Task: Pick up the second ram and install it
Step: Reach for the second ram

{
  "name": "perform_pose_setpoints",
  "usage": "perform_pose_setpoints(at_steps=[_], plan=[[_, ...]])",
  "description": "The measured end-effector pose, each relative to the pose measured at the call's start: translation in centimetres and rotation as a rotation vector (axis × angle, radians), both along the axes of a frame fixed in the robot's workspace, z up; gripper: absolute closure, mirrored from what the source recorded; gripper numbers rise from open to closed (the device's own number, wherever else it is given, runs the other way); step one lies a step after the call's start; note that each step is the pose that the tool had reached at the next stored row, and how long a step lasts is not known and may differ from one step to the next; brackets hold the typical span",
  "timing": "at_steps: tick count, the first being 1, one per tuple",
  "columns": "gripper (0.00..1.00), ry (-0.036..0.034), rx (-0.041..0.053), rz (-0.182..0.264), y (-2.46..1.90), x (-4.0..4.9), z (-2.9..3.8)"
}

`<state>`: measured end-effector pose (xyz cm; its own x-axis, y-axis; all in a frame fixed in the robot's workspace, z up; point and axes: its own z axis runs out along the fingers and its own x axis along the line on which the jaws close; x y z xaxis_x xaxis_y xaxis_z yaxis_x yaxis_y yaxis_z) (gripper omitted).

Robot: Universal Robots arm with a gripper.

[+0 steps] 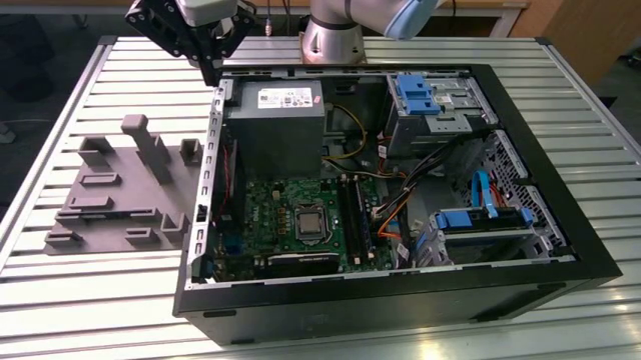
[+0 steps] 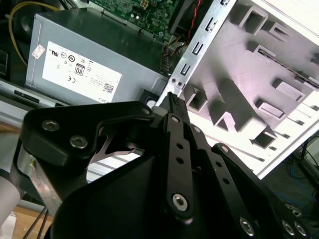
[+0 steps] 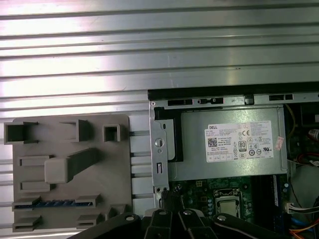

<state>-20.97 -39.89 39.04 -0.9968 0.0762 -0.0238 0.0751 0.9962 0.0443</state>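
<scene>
Blue-green ram [image 3: 52, 203] seated low in a holder [image 3: 112, 169] slot, near the case [image 3: 159, 144]. Well apart from it, gripper [image 1: 212, 75] above the case's edge, fingers together on nothing. Could snag that metal edge or the holder's tall post [image 1: 152, 146] on a skewed descent; plenty of open room over holder and table [image 1: 60, 300].

- The arm [image 1: 335, 36] is formed of silver-grey tubing.
- One joint is closed off with a light blue cap [image 1: 409, 16].
- The tool [image 1: 212, 75] is built from matte black linked bars on a black body.
- Silver hex-socket screws [image 2: 180, 200] are set into the bars in the second wrist view.
</scene>
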Motion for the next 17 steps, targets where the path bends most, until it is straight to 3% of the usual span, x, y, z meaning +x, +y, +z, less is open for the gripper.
perform_pose_setpoints(at_steps=[17], plan=[[0.89, 0.0001, 0.0000, 0.000, 0.00, -0.40, 0.00]])
